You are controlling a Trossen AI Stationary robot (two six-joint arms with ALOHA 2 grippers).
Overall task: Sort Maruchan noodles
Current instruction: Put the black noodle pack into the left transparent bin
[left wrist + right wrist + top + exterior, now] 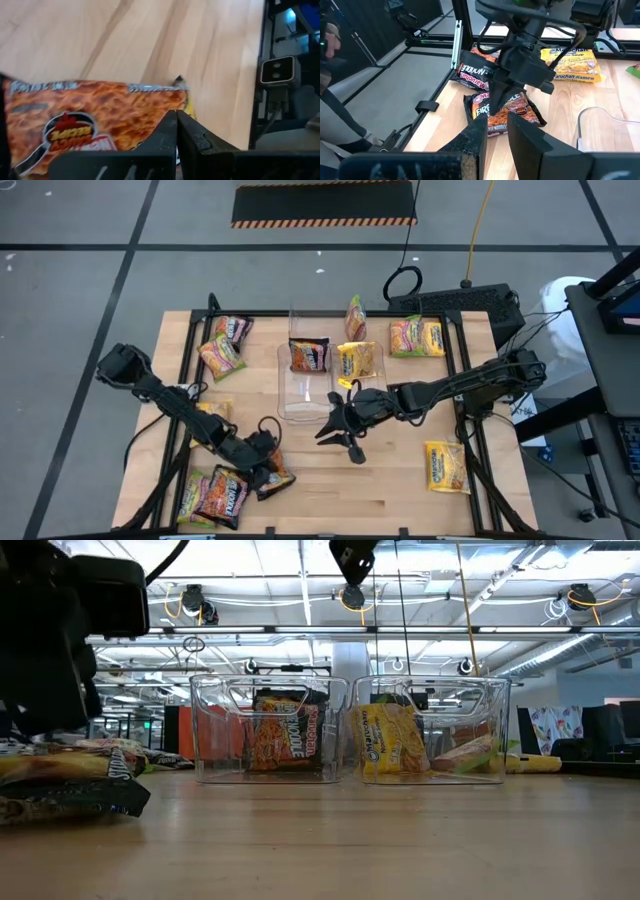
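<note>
My left gripper (265,465) is at the table's near left and points down. It is shut and empty above a dark orange noodle packet (100,120), which also shows in the right wrist view (512,110). More packets (222,498) lie beside it. My right gripper (340,430) hangs open and empty over the table's middle, just on the near side of two clear bins (305,395). The left bin holds a dark packet (285,735). The right bin holds a yellow packet (390,740). My left gripper has its two fingers shut together above the dark orange packet near one short edge (167,102). The fingers (496,97) come from above, pointing down. The packet lies on the table and on a neighbouring packet. None of the wrapper is between the tips.
Loose packets lie at the far left (222,345), the far right (417,337), the near right (445,467) and behind the bins (355,315). A yellow packet (215,412) lies under my left arm. A dark frame rail (457,35) runs along the table's edges.
</note>
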